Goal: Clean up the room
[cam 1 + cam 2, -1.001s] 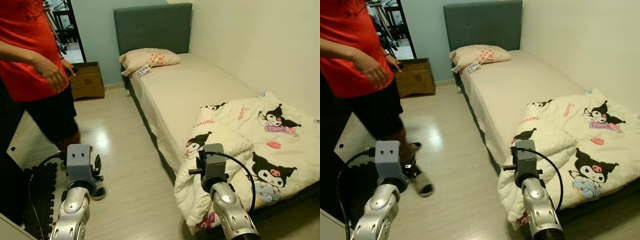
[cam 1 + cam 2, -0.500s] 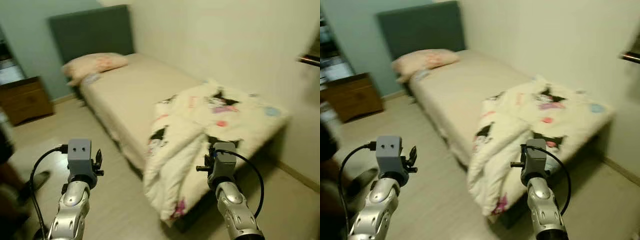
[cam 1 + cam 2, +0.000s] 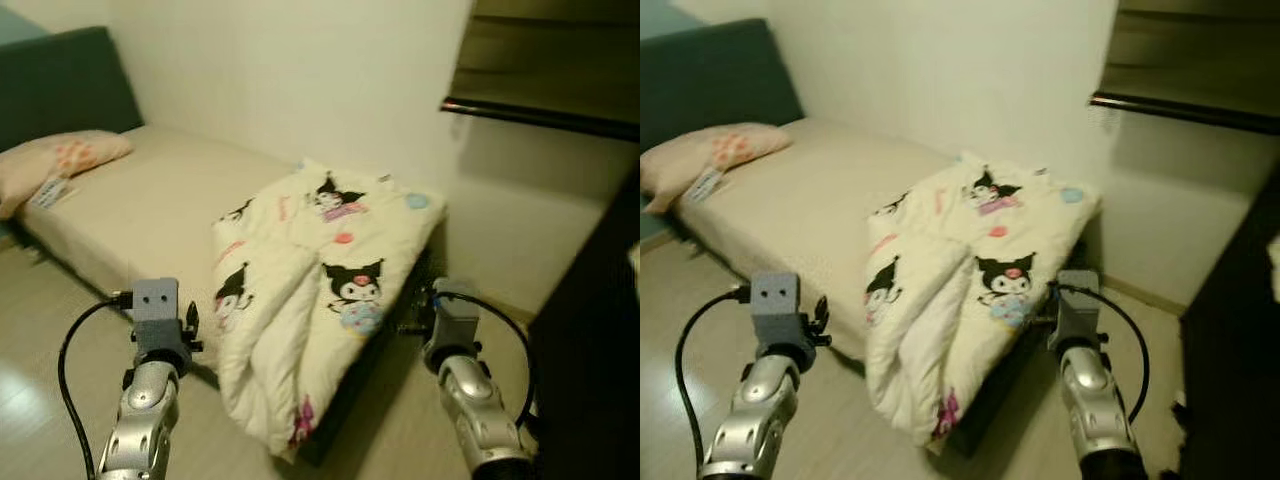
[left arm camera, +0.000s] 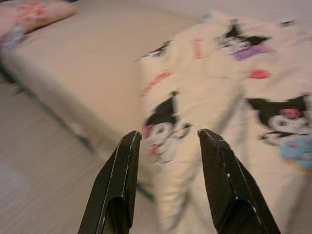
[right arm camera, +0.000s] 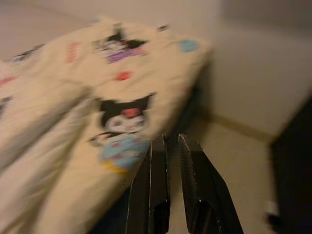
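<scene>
At upper left of the head views the pillow lies at the top end of the bed, with a small tag or card just beside it. A second ago a person in red and a cardboard box on the floor took up that side. Both have passed out of frame, which I judge to be the camera swinging right, not anything moving. No container is in view now, so there is nothing to report inside one.

At lower left the left gripper hovers over the floor by the bed, its fingers set wide with nothing between them.

At centre the quilt, printed with cartoon characters, lies bunched on the foot of the bed, one edge spilling over the side toward the floor. It looks like the likeliest thing to tidy, and the turn puts it squarely ahead.

At lower right the right gripper hangs near the bed's foot corner, fingers narrowed to a slim gap, holding nothing. Dark furniture fills the right edge.
</scene>
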`<state>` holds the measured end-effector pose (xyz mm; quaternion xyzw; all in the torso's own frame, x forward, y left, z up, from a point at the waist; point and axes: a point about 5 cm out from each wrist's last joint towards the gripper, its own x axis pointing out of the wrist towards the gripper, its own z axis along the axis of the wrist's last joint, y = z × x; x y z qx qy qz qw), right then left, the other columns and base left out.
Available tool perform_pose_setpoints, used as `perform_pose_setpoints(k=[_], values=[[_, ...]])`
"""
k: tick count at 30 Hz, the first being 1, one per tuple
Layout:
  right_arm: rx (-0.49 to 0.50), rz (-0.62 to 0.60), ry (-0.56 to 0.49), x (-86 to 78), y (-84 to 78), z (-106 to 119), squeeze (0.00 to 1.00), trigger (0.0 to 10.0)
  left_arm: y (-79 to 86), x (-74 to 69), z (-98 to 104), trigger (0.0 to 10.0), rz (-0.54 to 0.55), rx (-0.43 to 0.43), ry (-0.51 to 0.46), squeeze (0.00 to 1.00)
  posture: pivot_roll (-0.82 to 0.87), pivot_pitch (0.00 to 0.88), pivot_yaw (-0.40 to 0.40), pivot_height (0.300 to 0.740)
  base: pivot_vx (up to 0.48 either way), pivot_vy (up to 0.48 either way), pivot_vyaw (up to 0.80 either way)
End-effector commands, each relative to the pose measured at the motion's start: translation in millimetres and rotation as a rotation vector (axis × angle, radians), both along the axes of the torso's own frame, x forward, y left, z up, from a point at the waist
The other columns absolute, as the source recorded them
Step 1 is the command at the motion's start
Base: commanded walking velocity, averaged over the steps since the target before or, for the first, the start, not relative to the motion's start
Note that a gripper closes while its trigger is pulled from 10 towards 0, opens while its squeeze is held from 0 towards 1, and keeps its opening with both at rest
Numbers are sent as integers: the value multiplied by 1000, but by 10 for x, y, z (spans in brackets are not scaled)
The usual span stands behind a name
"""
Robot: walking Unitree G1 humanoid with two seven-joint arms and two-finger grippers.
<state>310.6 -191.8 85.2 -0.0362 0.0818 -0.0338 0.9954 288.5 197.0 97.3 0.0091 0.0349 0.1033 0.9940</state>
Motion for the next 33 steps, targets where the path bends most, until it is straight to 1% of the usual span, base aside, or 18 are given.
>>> perform_pose_setpoints(k=[1,2,5,6,8,10,13,14,16,18,22,26,33], values=[[-13,29,11,13,37,-10,0,10000,69,-44,-33,10000,43,14,13,0,-79,6,-31,740,0,0,-800],[-23,46,11,29,41,5,0,10000,76,-68,-42,10000,56,9,11,0,-74,17,-46,740,0,0,-800],[-42,66,5,48,48,24,0,10000,85,-100,-69,10000,67,15,20,0,-69,9,-59,740,0,0,-800],[-45,70,-5,71,43,50,0,10000,92,-139,-82,10000,71,21,21,0,-55,16,-75,740,0,0,-800],[-42,45,-22,91,19,71,0,10000,109,-185,-87,10000,80,24,11,0,-41,19,-78,740,0,0,-800],[-30,28,-32,90,17,74,0,10000,110,-191,-77,10000,74,27,8,0,-38,24,-65,740,0,0,-800],[-14,4,-44,67,24,65,0,10000,78,-180,-41,10000,41,5,-8,0,-39,23,-53,740,0,0,-800],[-5,-4,-42,36,43,35,0,10000,78,-166,-11,10000,36,-2,-24,0,-36,22,-38,740,0,0,-800],[-4,-3,-40,27,49,25,0,10000,85,-161,-2,10000,40,2,-27,0,-36,22,-32,740,0,0,-800],[0,-6,-44,20,55,19,0,10000,98,-142,27,10000,35,23,-36,0,-39,22,-11,740,0,0,-800],[8,-10,-68,23,60,35,0,10000,101,-113,66,10000,17,25,-56,0,-41,20,3,740,0,0,-800],[12,-16,-73,23,62,33,0,10000,101,-108,85,10000,11,21,-67,0,-43,19,7,740,0,0,-800],[20,-19,-87,6,63,34,0,10000,80,-53,140,10000,-2,25,-88,0,-48,14,15,740,0,0,-800]])
